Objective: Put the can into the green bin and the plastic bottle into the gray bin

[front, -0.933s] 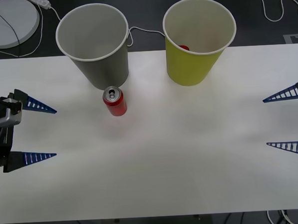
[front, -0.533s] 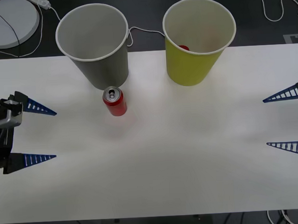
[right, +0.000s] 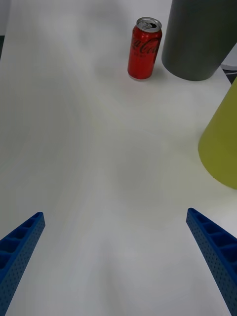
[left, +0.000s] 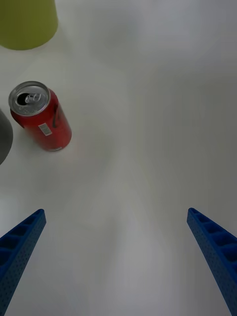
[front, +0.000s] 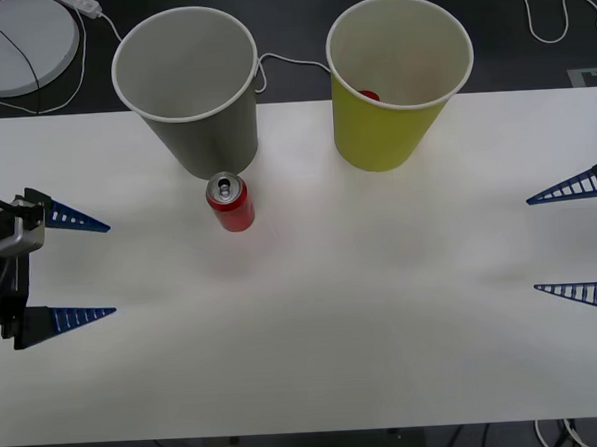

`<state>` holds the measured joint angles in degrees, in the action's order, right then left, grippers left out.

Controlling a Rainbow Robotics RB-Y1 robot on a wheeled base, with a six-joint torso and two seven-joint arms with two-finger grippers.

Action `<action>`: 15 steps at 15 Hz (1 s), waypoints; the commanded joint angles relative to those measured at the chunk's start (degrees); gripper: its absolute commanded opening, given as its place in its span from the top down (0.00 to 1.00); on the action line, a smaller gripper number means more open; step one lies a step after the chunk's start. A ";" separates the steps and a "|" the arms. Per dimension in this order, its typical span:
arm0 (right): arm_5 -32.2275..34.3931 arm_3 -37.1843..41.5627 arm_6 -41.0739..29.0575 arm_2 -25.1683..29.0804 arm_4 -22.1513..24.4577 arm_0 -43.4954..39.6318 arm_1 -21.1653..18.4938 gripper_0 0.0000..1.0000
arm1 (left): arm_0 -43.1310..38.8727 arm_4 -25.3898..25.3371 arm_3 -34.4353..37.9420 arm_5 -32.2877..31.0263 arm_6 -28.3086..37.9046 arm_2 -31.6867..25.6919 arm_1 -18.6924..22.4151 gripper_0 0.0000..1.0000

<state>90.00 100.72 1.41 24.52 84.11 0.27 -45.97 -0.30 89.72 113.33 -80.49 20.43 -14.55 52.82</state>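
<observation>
Standing upright, the can (front: 229, 201) waited just before the gray bin (front: 186, 89).
Left gripper (front: 76, 270) and right gripper (front: 577, 239) flanked it, fingers spread, likely ready to approach.

Red thing in green bin (front: 369, 96): mostly hidden by the rim, perhaps a cap.
My right gripper (front: 578, 239): cut off by the edge.

Bare table (front: 383, 309) lies open; gray bin (front: 186, 89) crowds can (front: 229, 202).
</observation>
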 commanded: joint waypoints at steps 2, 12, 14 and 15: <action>0.00 0.00 0.00 0.00 0.00 0.00 0.00 0.00 | -5.24 1.68 6.20 8.33 11.47 0.05 0.09 0.00; 0.00 0.00 0.00 0.00 0.00 0.00 0.00 0.00 | -13.76 20.67 14.55 39.01 40.92 12.00 0.09 0.00; 0.00 0.00 0.00 0.00 0.00 0.00 0.00 0.00 | -13.76 27.08 14.64 45.25 46.54 16.40 0.09 0.00; 0.00 0.00 0.00 0.00 0.00 0.00 0.00 0.00 | -13.76 29.89 14.46 47.62 49.62 18.33 0.00 0.00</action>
<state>90.00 100.72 1.41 24.52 84.11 0.27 -45.97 -14.06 117.52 127.91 -34.66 67.85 2.41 52.88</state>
